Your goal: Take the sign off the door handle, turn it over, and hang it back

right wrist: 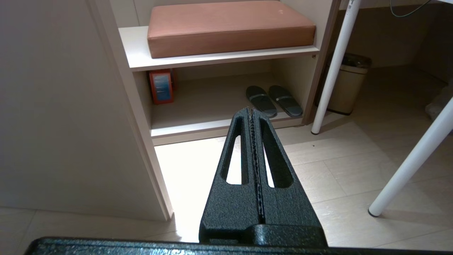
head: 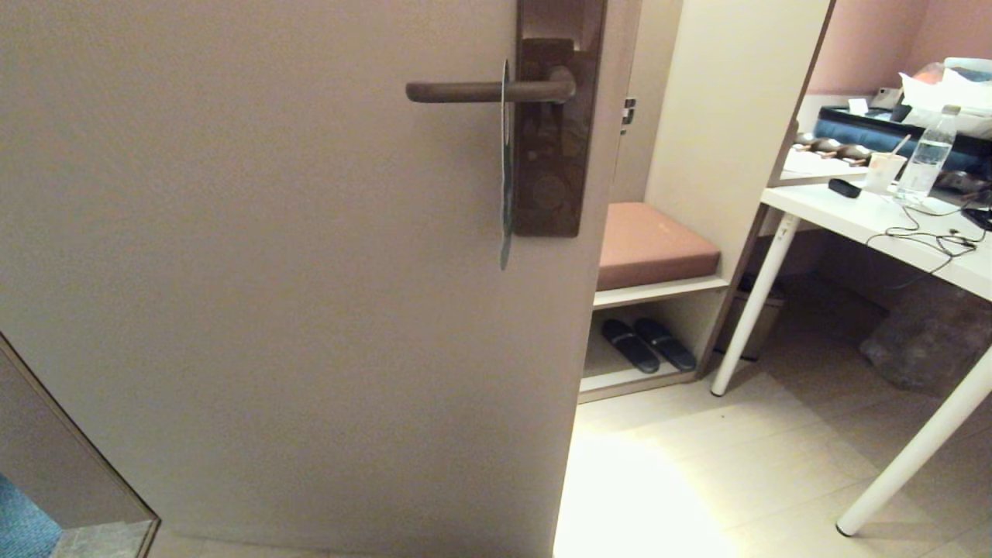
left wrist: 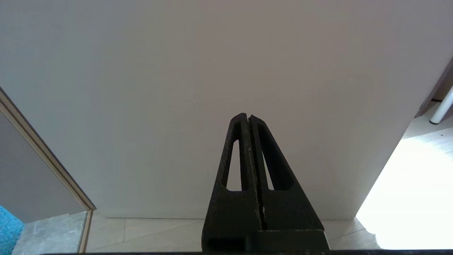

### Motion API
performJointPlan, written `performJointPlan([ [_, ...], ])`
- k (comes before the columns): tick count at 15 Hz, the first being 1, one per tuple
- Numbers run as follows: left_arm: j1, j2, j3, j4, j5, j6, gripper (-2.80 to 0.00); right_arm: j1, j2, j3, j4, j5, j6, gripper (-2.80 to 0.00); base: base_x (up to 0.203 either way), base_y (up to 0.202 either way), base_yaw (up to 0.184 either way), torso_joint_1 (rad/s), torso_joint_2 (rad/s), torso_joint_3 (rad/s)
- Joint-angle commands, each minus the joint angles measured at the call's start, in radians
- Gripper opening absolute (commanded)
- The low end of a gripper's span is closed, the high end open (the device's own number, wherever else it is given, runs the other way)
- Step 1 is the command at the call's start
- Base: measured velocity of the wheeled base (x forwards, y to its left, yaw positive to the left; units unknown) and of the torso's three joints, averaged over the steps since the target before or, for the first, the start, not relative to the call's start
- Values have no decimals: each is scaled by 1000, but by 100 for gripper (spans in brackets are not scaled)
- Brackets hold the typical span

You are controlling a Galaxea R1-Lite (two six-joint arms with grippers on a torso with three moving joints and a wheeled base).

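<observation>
The sign (head: 506, 167) hangs edge-on from the door handle (head: 488, 91) in the head view only; wrist views show left end effector (left wrist: 247, 117) and right end effector (right wrist: 251, 110) clenched, empty.

Beige door (head: 271, 310), pink-cushioned bench shelf (head: 655, 242), white desk (head: 868, 217), pale tiled floor (head: 736, 465).
</observation>
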Motion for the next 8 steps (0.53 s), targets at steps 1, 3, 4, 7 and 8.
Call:
performJointPlan([
  [1,0,0,0,-2,-1,2,-280,0,0,0,1,0,-1,-280,0,0,0,0,0,0],
  [3,0,2,0,-2,-2,3,-280,0,0,0,0,0,0,-280,0,0,0,0,0,0],
  [4,0,2,0,-2,-1,2,-280,0,0,0,0,0,0,-280,0,0,0,0,0,0],
  [7,0,0,0,0,0,2,-280,0,0,0,0,0,-1,-280,0,0,0,0,0,0],
  [8,0,0,0,0,0,3,-280,0,0,0,0,0,-1,-280,0,0,0,0,0,0],
])
